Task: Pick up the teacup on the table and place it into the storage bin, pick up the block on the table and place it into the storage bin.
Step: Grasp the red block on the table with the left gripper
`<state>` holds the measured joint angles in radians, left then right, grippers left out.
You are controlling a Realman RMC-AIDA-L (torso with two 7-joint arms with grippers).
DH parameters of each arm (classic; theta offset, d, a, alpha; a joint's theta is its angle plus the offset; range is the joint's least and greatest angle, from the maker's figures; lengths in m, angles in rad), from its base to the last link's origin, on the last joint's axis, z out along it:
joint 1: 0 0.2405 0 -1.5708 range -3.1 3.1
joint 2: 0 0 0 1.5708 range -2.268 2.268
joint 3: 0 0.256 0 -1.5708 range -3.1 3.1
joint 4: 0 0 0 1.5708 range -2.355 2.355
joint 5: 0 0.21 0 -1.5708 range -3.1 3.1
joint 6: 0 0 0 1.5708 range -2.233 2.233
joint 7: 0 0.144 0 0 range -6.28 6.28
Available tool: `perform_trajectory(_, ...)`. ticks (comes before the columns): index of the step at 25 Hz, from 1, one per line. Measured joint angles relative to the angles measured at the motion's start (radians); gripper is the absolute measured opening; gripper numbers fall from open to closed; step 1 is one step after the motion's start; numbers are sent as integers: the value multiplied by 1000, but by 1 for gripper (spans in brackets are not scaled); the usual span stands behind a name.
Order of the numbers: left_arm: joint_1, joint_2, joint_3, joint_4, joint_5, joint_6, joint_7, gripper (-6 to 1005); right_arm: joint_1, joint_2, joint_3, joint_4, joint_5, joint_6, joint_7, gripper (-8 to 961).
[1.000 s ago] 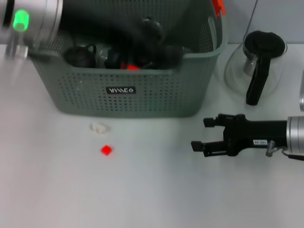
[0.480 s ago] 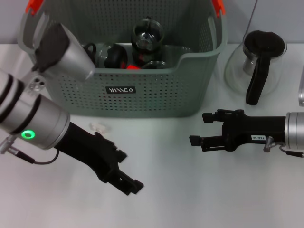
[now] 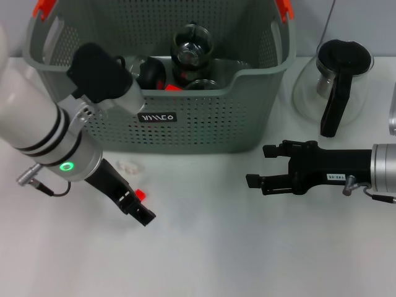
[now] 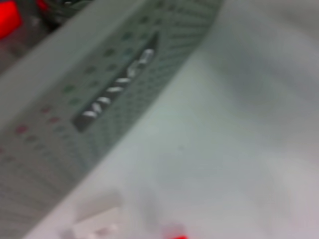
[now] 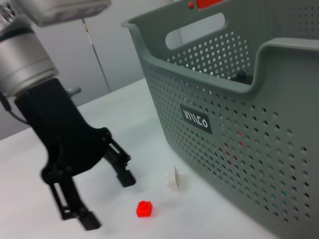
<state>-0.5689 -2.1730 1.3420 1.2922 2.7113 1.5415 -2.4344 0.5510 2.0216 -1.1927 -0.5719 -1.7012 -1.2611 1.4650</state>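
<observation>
Red block (image 5: 144,208): on the bench (image 3: 204,247), just in front of the bin (image 3: 185,124), left hand (image 5: 102,194) poised beside it, fingers spread wide.
Small, rigid, studded brick, likely light; you pinch its flat side faces. Squarish, studs up, no clear long axis. A white piece (image 5: 172,179) lies near. Right hand (image 3: 258,167) idles open, well apart.

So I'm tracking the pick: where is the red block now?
In the head view the red block lies on the table, left of centre, before the storage bin, beside the open left end effector.
</observation>
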Motion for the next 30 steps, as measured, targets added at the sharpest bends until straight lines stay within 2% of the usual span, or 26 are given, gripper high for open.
perform_trajectory(7, -13, -2, 86, -22, 62, -74, -95, 897, -1, -1, 1, 2, 0, 1, 1, 944)
perform_trajectory(15, -34, -1, 130, -43, 80, -107, -166, 882, -2, -1, 1, 3, 0, 4, 2, 945)
perform_trajectory(20, -62, 1, 154, -97, 103, -132, -195, 788, -2, -2, 0, 3, 0, 5, 2, 945)
perform_trajectory(30, -66, -2, 196, -107, 138, -167, -253, 626, -5, -3, 0, 3, 0, 7, -3, 944)
